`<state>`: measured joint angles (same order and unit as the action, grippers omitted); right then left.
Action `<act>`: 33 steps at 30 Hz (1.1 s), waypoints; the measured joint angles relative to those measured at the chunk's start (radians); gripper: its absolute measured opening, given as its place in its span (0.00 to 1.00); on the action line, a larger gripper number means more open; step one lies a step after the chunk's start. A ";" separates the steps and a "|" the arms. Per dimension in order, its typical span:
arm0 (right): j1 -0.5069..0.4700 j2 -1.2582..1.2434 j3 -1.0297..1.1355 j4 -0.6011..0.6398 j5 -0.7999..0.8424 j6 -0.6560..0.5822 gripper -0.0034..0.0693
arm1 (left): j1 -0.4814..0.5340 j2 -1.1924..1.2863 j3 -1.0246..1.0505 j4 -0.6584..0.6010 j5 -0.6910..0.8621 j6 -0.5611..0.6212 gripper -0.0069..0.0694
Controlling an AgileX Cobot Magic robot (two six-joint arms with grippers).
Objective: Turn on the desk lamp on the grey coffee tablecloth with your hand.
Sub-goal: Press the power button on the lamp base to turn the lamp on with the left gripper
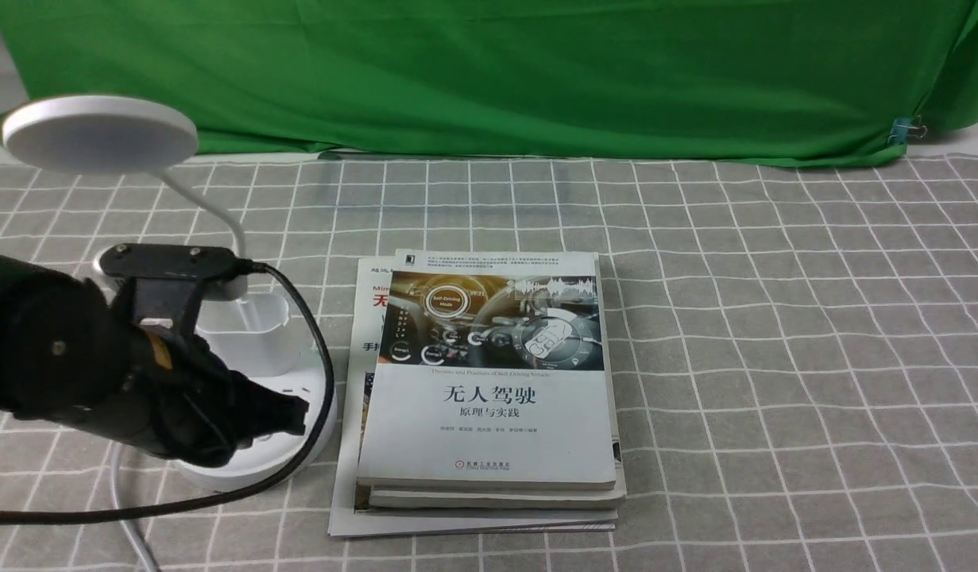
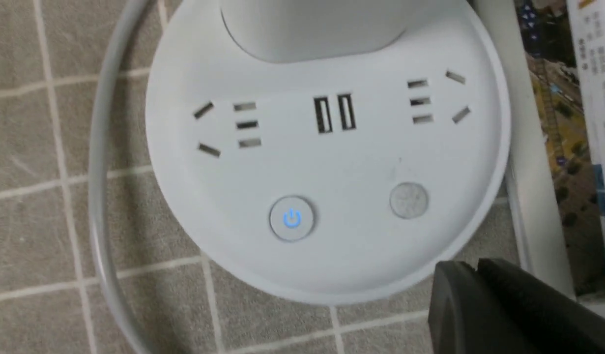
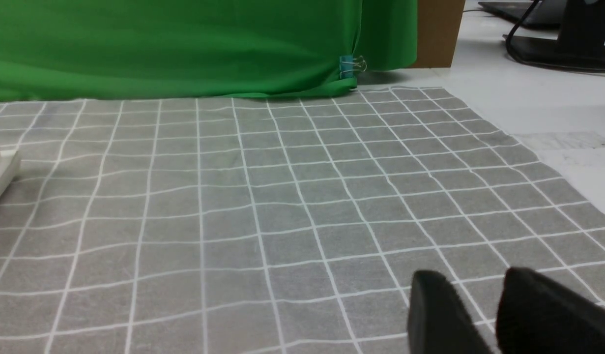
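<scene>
Bulky matte-black left arm (image 1: 52,357), rounded housing, one small screw head in its side. On top, flat black bracket (image 1: 171,258) with two silver screws. Thick black cable (image 1: 323,381) looping out in a wide arc. Small yellow-orange mark (image 1: 164,349) near the wrist (tiny white tag (image 1: 158,323) just above). Black left gripper (image 1: 296,413). Black right gripper (image 3: 484,314), blunt matte fingers.

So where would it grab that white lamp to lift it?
Probably the cup holder, from above, straddling its wall: the top is open and the wall thin, whereas the round base looks too wide and flat.
</scene>
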<state>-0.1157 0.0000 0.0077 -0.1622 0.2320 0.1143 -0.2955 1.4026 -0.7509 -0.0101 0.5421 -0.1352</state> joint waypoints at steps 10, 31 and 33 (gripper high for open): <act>0.000 0.000 0.000 0.000 0.000 0.000 0.38 | -0.004 0.083 0.000 0.164 -0.142 -0.045 0.12; 0.000 0.000 0.000 0.000 0.000 0.000 0.38 | -0.004 0.162 -0.009 0.156 -0.151 -0.047 0.12; 0.000 0.000 0.000 0.000 0.000 0.000 0.38 | -0.004 0.161 -0.009 0.156 -0.151 -0.047 0.12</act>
<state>-0.1157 0.0000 0.0077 -0.1622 0.2320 0.1143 -0.2991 1.5638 -0.7600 0.1458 0.3913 -0.1819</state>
